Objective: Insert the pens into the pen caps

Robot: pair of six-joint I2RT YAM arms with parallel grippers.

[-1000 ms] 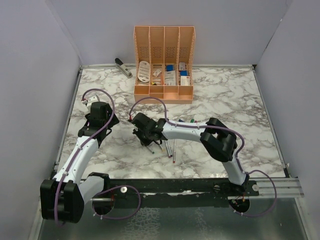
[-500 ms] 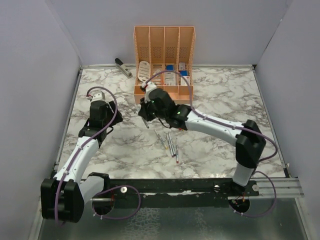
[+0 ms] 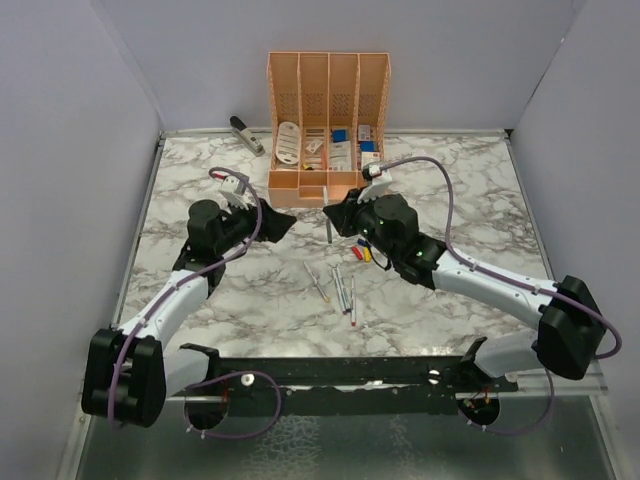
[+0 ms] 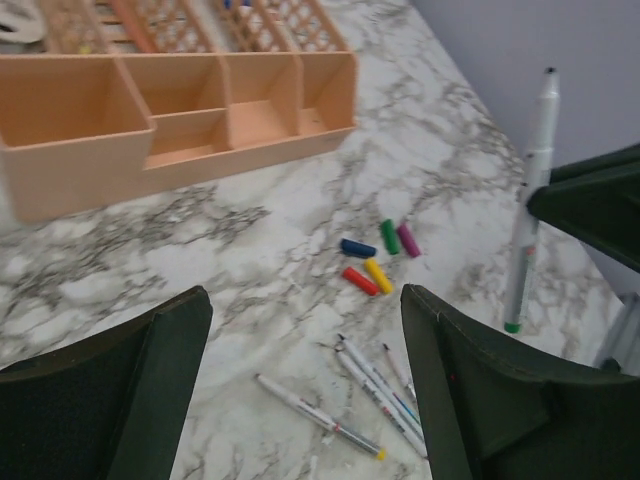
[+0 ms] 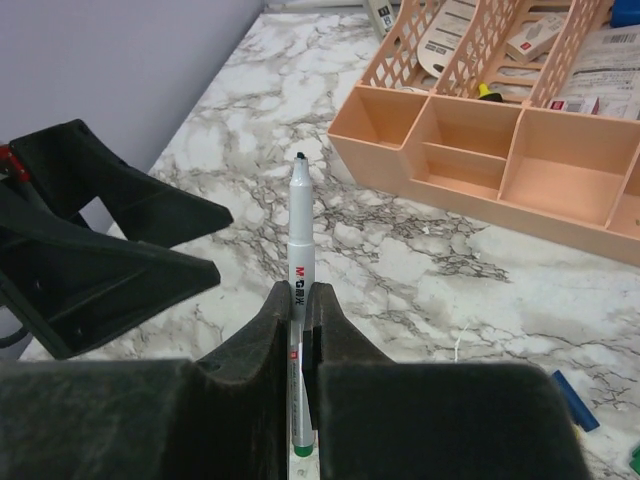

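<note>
From above, I see my right pincer (image 3: 337,214) clamped on one pen (image 3: 327,228), with my left pincer (image 3: 272,222) facing it nearby. Left wrist: jaws wide apart, empty; caps (image 4: 378,262) lie ahead, loose pens (image 4: 350,385) nearer in. Right wrist: the pen's tip sticks out beyond my tight grip.

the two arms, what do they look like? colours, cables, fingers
The left arm and right arm each have white tube-like links between bulky black joint housings. A thin purple cable loops loosely along each one. The left gripper and right gripper have matte black, wedge-shaped fingers tapering toward the tips. No markings are legible on them.
</note>
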